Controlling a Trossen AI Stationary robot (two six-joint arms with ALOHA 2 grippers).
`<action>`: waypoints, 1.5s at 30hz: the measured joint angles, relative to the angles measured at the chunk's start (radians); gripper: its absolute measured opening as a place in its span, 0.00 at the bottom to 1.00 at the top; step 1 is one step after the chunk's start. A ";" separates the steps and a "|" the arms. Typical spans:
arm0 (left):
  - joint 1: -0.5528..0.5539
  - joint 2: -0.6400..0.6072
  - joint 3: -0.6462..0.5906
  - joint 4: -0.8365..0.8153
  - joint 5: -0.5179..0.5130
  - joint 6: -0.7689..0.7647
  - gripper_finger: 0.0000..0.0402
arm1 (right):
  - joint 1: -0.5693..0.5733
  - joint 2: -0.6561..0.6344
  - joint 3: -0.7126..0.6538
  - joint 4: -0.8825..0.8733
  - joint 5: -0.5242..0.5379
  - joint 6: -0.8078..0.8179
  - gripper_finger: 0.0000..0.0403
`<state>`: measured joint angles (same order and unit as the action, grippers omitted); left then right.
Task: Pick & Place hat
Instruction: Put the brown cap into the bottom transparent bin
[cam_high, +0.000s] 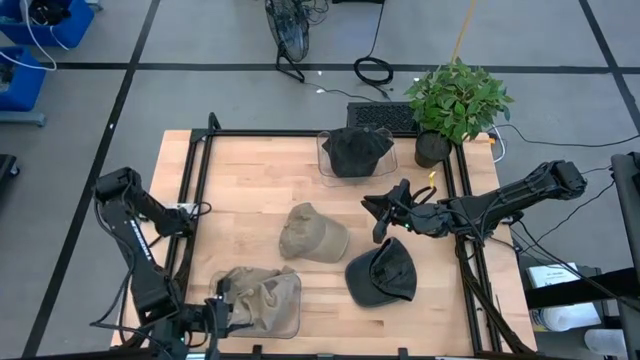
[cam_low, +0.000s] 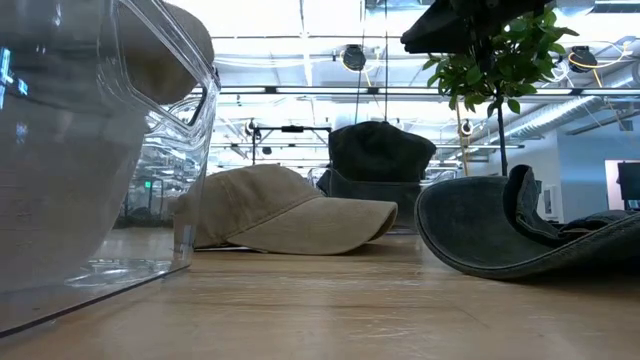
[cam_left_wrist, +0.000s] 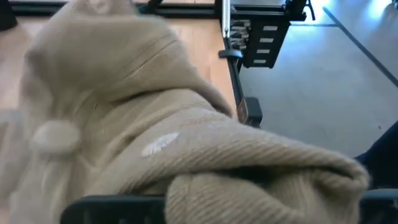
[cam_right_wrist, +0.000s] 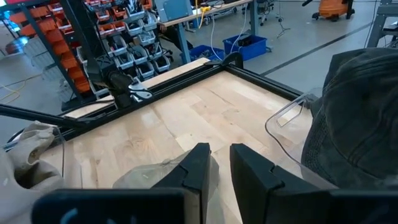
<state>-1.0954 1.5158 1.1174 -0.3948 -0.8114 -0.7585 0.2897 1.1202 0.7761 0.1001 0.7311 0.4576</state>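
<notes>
A tan hat (cam_high: 262, 298) hangs crumpled from my left gripper over a clear bin (cam_high: 294, 322) at the table's near edge and fills the left wrist view (cam_left_wrist: 186, 124). My left gripper (cam_high: 216, 308) is at that bin's left side, shut, with its fingertips hidden under the cloth. A tan cap (cam_high: 313, 233) rests on its brim and crown at mid table. A dark cap (cam_high: 382, 272) lies upside down beside it. A dark hat (cam_high: 356, 150) sits in a far clear bin. My right gripper (cam_high: 383, 212) hovers part open above the table between the caps, touching nothing. My left gripper has its fingers (cam_left_wrist: 112, 208) shut, and a thick fold of the tan hat (cam_left_wrist: 261, 186) bulges over them. The cloth hides the fingertips. The hat is held up above the clear bin.
A potted plant (cam_high: 457, 100) stands at the far right corner. A black metal frame (cam_high: 190, 200) runs along the table's edges. Bare wood (cam_high: 250, 190) lies at far left and between the caps.
</notes>
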 joint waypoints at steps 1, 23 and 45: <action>0.000 0.000 -0.032 0.032 0.000 -0.011 0.03 | 0.000 0.000 0.000 0.000 0.000 0.000 0.12; 0.019 -0.006 -0.407 0.582 0.077 0.063 0.07 | 0.000 0.000 0.000 0.000 0.001 -0.001 0.12; 0.014 -0.178 -0.409 0.545 0.114 -0.105 0.62 | 0.000 0.000 0.000 -0.001 0.005 0.029 0.12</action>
<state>-1.0817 1.3379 0.7086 0.1507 -0.6972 -0.8637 0.2893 1.1202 0.7761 0.0990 0.7361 0.4867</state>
